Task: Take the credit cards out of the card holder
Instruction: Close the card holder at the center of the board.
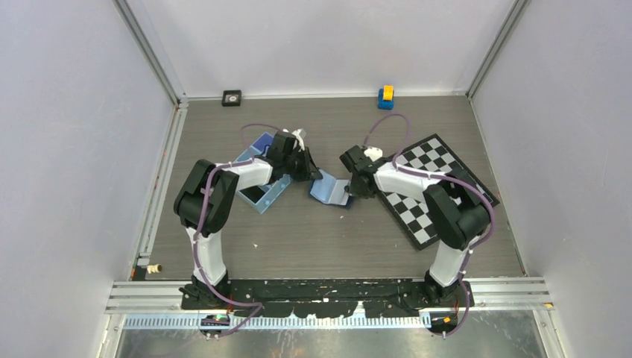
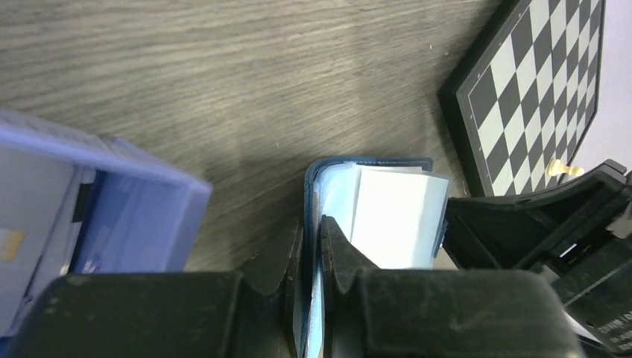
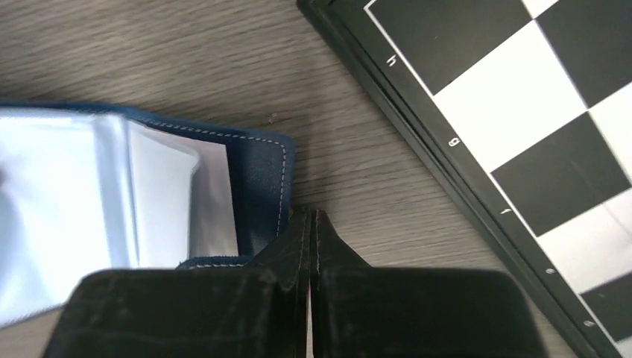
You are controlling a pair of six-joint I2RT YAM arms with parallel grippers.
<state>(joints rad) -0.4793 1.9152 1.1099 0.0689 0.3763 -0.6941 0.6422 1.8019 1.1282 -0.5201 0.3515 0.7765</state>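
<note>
The card holder [image 1: 330, 190] lies opened like a book on the table between my two grippers, navy outside and light blue inside [image 2: 391, 216]. My left gripper [image 1: 311, 175] [image 2: 313, 227] is shut on the holder's left cover, pinching its edge upright. My right gripper [image 1: 352, 192] [image 3: 309, 215] is shut just off the holder's right navy corner [image 3: 261, 171], its left finger overlapping that corner. Only a thin pinkish line shows in the seam between its fingers, and I cannot tell what it is. The sleeves inside look pale and glossy; no credit cards show clearly.
A light-blue compartment tray [image 1: 261, 195] [image 2: 112, 216] sits just left of the holder, under my left arm. A chessboard [image 1: 432, 186] [image 3: 522, 112] lies close on the right. A yellow-and-blue toy [image 1: 385, 97] and a small black square [image 1: 232, 97] stand by the back wall.
</note>
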